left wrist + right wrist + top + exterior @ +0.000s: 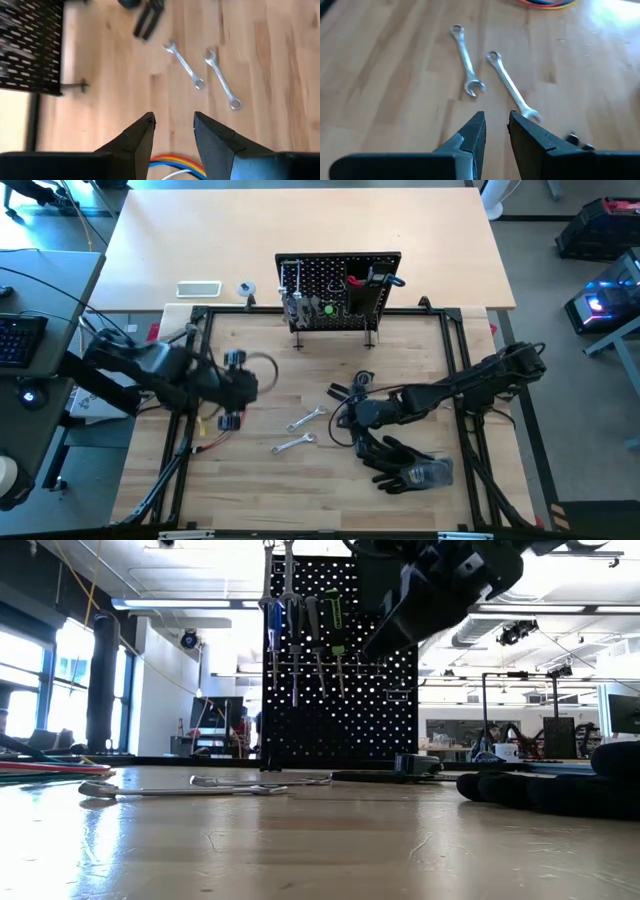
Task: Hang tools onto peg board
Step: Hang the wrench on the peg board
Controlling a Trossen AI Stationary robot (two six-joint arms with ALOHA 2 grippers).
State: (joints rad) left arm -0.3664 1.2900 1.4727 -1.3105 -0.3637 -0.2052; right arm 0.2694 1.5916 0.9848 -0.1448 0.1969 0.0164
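The black peg board (340, 290) stands upright at the far middle of the table, with several drivers and tools hanging on its front (300, 630). Two silver wrenches (307, 419) (293, 444) lie flat on the wood, and black pliers (345, 388) lie just beyond them. My left gripper (255, 385) is open and empty, left of the wrenches (185, 65), above the table. My right gripper (345, 418) is open by a narrow gap and empty, just right of the wrenches; the nearer wrench's open end (532, 115) lies beside its fingertips (496, 120).
Black gloves (405, 465) lie near the right gripper, toward the near edge. A bundle of coloured wires (175, 162) lies under the left gripper. A black metal frame (200, 315) borders the work area. Bare wood (300, 490) lies in front of the wrenches.
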